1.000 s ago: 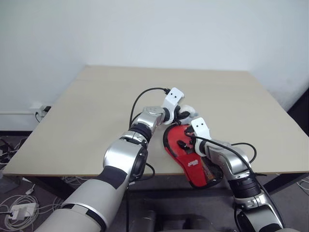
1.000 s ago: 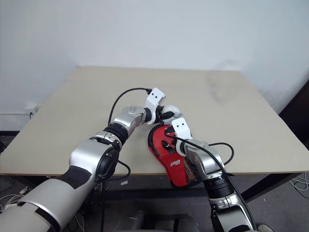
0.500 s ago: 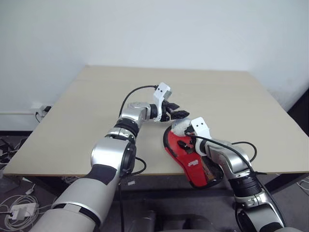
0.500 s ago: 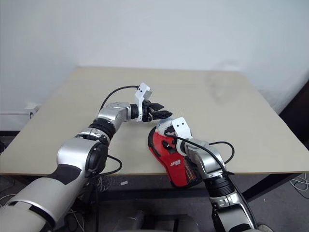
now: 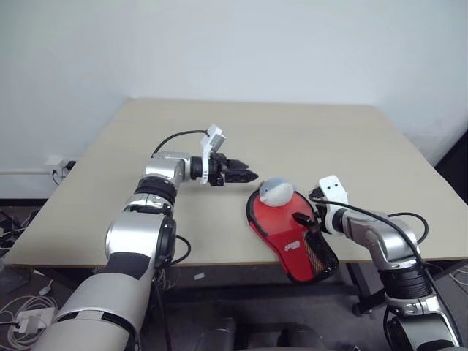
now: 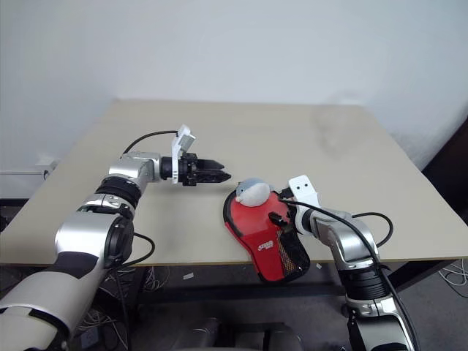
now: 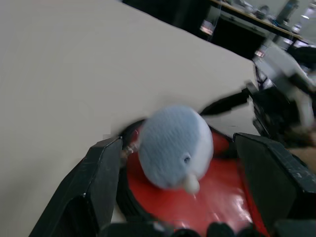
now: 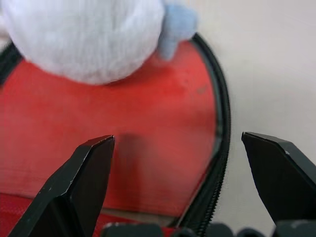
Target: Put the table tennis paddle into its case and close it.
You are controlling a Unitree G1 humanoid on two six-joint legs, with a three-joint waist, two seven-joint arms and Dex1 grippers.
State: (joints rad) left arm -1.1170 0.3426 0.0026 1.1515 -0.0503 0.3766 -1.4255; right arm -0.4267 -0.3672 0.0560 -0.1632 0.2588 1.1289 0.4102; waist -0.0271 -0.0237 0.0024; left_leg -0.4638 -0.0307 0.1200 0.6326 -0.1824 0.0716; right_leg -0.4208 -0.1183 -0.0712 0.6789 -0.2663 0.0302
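Left claw (image 5: 251,176) spread empty, level over table (image 5: 131,161), right claw (image 5: 311,221) spread empty above case (image 5: 281,227), grey plush (image 5: 276,191) atop.

A lab or office: bare table (image 5: 146,153), white wall (image 5: 219,44), floor cables (image 5: 29,314).

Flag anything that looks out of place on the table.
A grey plush toy sits on the round far end of the red case, which a paddle task doesn't call for. The case's narrow end also juts past the table front edge.
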